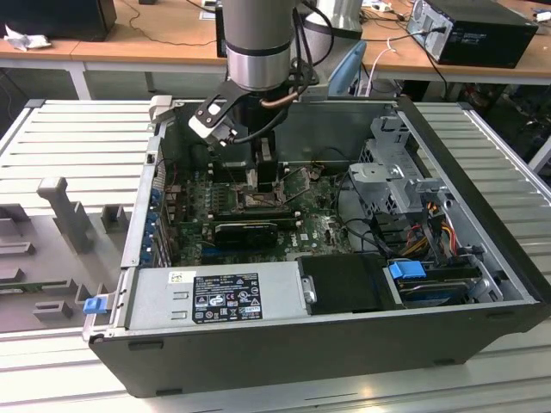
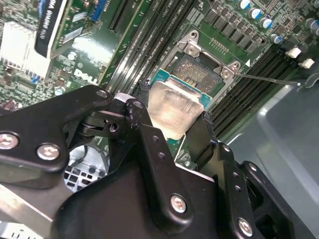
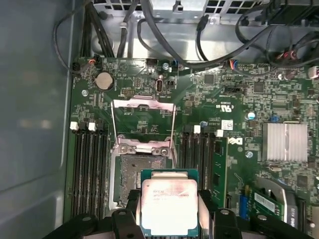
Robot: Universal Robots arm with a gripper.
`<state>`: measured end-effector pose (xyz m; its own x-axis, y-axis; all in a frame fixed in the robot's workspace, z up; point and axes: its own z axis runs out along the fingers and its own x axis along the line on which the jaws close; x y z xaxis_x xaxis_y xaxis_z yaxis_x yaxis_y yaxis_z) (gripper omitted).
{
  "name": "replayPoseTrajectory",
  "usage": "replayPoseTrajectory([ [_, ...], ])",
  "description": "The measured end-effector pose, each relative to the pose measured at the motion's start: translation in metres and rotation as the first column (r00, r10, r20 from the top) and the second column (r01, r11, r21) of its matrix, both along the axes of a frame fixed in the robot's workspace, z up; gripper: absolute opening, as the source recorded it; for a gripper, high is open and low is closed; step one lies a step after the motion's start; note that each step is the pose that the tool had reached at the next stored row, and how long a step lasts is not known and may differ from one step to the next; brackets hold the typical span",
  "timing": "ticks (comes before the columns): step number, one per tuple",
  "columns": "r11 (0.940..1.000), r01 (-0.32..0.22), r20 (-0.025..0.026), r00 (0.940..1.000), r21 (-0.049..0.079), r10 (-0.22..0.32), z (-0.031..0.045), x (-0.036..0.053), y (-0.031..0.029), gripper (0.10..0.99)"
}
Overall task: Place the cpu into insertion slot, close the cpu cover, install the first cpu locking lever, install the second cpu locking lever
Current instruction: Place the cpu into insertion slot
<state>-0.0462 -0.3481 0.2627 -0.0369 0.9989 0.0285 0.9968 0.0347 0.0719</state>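
Note:
The cpu (image 3: 169, 209) is a pale square chip with a green rim, and my gripper (image 3: 169, 199) is shut on it, one black finger on each side. It hangs just over the near edge of the insertion slot (image 3: 138, 178), partly covering it, and I cannot tell whether it touches. The same chip, the cpu (image 2: 174, 107), sits in front of the insertion slot (image 2: 198, 74) in the second wrist view. The cpu cover (image 3: 144, 103) is swung open, tilted up off the board beyond the socket. In the exterior view my gripper (image 1: 262, 176) reaches down into the open computer case.
Black memory slots (image 3: 89, 169) flank the socket on both sides. A thin lever wire (image 2: 264, 78) sticks out beside it. A finned heat sink (image 3: 285, 142), cables (image 3: 199, 45), the drive cage (image 1: 392, 176) and the power supply (image 1: 215, 297) stand around inside the case.

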Motion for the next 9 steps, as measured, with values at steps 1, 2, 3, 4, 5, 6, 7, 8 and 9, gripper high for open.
replayPoseTrajectory([
  [1,1.0000,0.000,0.0000,1.0000,0.000,0.000,-0.0019,0.0000,0.0006,0.541],
  [2,1.0000,0.000,-0.0001,1.0000,0.000,0.000,-0.0053,0.0000,0.0018,0.541],
  [3,1.0000,0.000,-0.0012,1.0000,0.000,0.000,-0.0079,0.0000,0.0029,0.541],
  [4,1.0000,0.000,-0.0024,1.0000,0.000,0.000,-0.0103,0.0000,0.0051,0.541],
  [5,1.0000,0.000,-0.0029,1.0000,0.000,0.000,-0.0127,0.0000,0.0074,0.541],
  [6,1.0000,0.002,-0.0030,1.0000,0.000,-0.002,-0.0145,0.0000,0.0088,0.541],
  [7,1.0000,0.005,-0.0032,1.0000,0.000,-0.005,-0.0167,0.0000,0.0103,0.541],
  [8,1.0000,0.008,-0.0033,1.0000,0.000,-0.008,-0.0186,0.0000,0.0116,0.541],
  [9,0.9999,0.013,-0.0037,0.9999,0.000,-0.013,-0.0214,0.0000,0.0138,0.541],
])
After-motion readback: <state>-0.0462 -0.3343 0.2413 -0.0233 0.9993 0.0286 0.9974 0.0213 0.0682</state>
